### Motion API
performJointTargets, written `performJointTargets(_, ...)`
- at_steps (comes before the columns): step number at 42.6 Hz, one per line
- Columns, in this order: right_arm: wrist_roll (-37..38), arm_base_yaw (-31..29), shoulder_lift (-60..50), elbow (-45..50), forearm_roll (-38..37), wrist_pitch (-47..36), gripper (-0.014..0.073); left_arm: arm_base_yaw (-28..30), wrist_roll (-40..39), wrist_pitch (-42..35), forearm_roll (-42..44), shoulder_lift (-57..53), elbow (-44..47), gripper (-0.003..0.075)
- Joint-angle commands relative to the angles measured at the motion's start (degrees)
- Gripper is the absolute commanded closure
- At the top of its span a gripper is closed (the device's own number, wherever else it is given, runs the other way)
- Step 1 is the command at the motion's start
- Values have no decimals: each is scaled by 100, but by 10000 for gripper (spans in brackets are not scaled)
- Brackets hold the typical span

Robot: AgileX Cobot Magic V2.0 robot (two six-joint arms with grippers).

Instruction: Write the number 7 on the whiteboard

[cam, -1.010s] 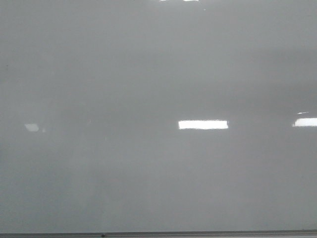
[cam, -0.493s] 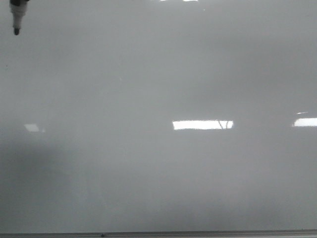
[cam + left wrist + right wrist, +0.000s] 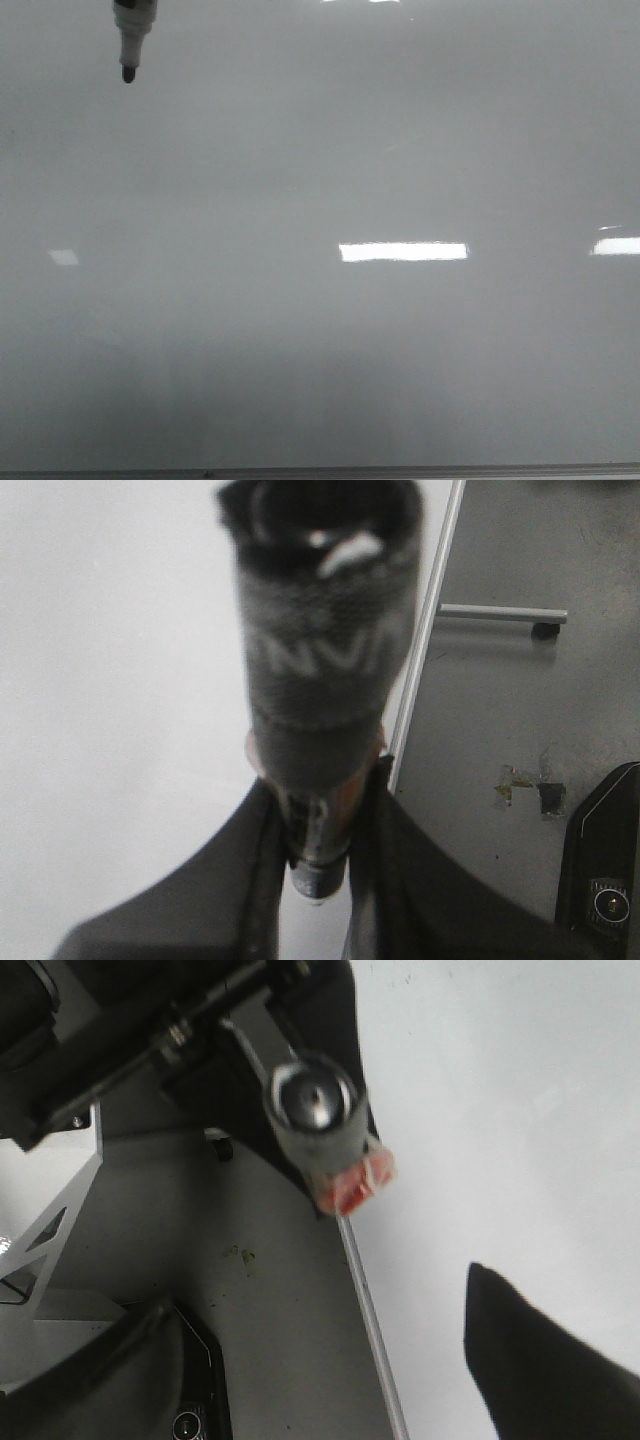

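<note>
The whiteboard [image 3: 320, 330] fills the front view, pale grey and glossy, with its thin grey frame edge [image 3: 400, 470] along the bottom. No stroke of the number 7 shows on it. A marker [image 3: 130, 35] with a dark tip pointing down hangs in at the top left. In the left wrist view my left gripper [image 3: 325, 805] is shut on the marker [image 3: 320, 680], whose body is wrapped in dark tape, above the whiteboard [image 3: 100, 680]. My right gripper [image 3: 320, 1380] is open and empty, over the board's frame edge [image 3: 370, 1310].
Bright rectangular light reflections [image 3: 403, 251] lie on the board. Beside the board is grey floor [image 3: 500, 730] with a black device [image 3: 605, 880]. In the right wrist view the left arm [image 3: 180, 1020] and a grey cylinder with red tape [image 3: 320, 1120] show.
The marker entered at the top left and has moved right and slightly down across the board. No stroke has appeared.
</note>
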Motion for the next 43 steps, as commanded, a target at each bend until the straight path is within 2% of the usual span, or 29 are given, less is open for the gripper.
performJointTargets(1, -116, 136, 207, -537, 139, -145, 0, -54, -16, -392, -30, -118, -203, 741)
performJointTargets(18, -167, 281, 882, -1375, 137, -22, 7, -54, -16, -397, -6, -118, -203, 741)
performJointTargets(22, -167, 281, 930, -1432, 137, 21, 78, -54, -16, -397, 2, -118, -203, 741)
performJointTargets(29, -167, 281, 956, -1432, 268, 40, 291, -54, -16, -431, 2, -118, -203, 741)
performJointTargets(31, -167, 281, 969, -1432, 344, 51, 323, -54, -16, -451, 2, -118, -203, 741)
performJointTargets(43, -167, 281, 1205, -1449, 424, 296, 342, -54, -16, -528, 2, -118, -203, 741)
